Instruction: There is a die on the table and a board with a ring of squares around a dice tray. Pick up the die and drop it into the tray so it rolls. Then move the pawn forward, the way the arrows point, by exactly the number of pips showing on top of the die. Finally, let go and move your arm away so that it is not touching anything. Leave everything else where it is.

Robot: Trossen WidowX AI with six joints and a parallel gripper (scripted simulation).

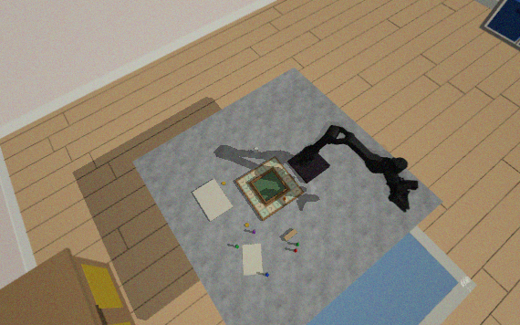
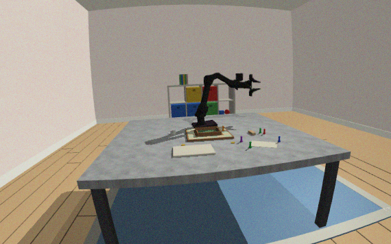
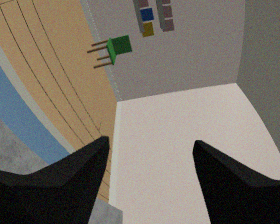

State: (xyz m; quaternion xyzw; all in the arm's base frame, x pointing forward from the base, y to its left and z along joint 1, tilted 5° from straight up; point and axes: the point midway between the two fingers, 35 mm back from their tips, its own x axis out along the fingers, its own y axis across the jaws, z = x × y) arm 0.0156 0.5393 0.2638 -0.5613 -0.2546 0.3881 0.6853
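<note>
A small whitish die lies on the table, beyond the board's edge and within the arm's shadow. Its top pips are too small to read. The board has a ring of squares around a brown-walled dice tray with a green floor. No die shows in the tray. An orange pawn stands on the ring. My gripper is open and empty, high above the table and far from die and pawn.
Around the board are a large pale slab, a smaller pale sheet, a tan block, small yellow pieces and several coloured pegs, including a purple one.
</note>
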